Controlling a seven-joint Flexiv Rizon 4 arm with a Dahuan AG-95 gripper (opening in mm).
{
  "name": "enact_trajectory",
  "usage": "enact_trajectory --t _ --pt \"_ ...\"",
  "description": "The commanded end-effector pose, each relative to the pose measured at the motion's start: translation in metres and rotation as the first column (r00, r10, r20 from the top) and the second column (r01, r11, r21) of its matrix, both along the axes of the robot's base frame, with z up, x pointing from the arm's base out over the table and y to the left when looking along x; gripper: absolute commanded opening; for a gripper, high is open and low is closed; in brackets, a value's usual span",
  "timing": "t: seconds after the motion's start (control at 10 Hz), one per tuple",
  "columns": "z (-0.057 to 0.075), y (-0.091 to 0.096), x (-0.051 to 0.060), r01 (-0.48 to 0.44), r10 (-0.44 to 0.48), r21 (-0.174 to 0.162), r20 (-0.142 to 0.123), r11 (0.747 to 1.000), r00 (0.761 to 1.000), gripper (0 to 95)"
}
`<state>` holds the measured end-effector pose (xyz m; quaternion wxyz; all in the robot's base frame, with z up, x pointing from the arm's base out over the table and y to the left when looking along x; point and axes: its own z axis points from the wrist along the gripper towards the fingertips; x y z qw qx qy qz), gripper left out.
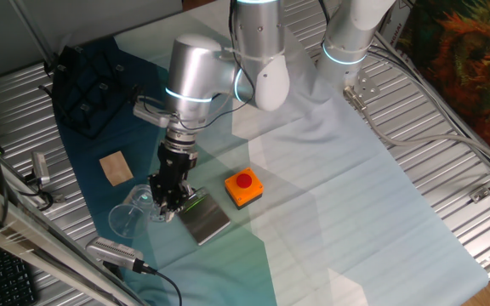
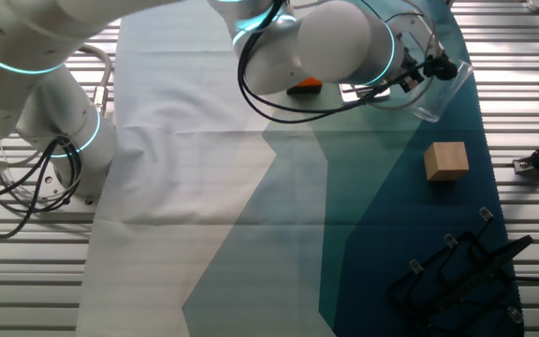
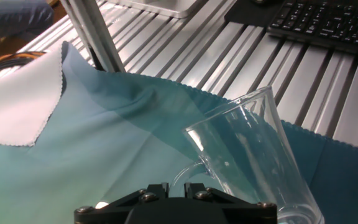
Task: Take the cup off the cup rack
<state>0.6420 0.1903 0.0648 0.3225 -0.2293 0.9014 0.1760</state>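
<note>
Gripper (image 1: 168,204) closed on one glass cup's (image 1: 128,213) handle (image 3: 188,172), cup seen in all views, one black cup rack (image 1: 90,87) well apart from cup, beyond one wooden block (image 1: 116,167).

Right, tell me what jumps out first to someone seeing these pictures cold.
First comes the big silver robot arm bending down over the blue-green cloth, its gripper lowered beside a small clear glass cup with a side handle. The cup is off the black frame rack with short pegs, which sits far back at the cloth's corner. Next, the orange box with a red button stands out beside a grey metal plate.
</note>
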Motion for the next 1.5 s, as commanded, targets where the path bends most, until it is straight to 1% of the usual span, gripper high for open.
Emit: enact_trajectory --t 0.1,0.4,0.6,0.9,1.5 --pt "0.0132 -0.0084 -0.0088 -0.004 0.004 0.007 -0.001 1.000 1.000 0.0" --pt "0.0132 -0.0084 -0.0088 -0.002 0.002 0.011 0.004 1.000 1.000 0.0" --pt "0.0131 -0.0084 -0.0088 0.003 -0.004 0.026 0.012 1.000 1.000 0.0" --pt "0.0130 -0.0085 -0.0087 0.007 -0.007 0.039 0.021 0.999 1.000 0.0" --pt "0.0119 -0.0091 -0.0078 0.008 -0.009 0.044 0.030 0.999 1.000 0.0"
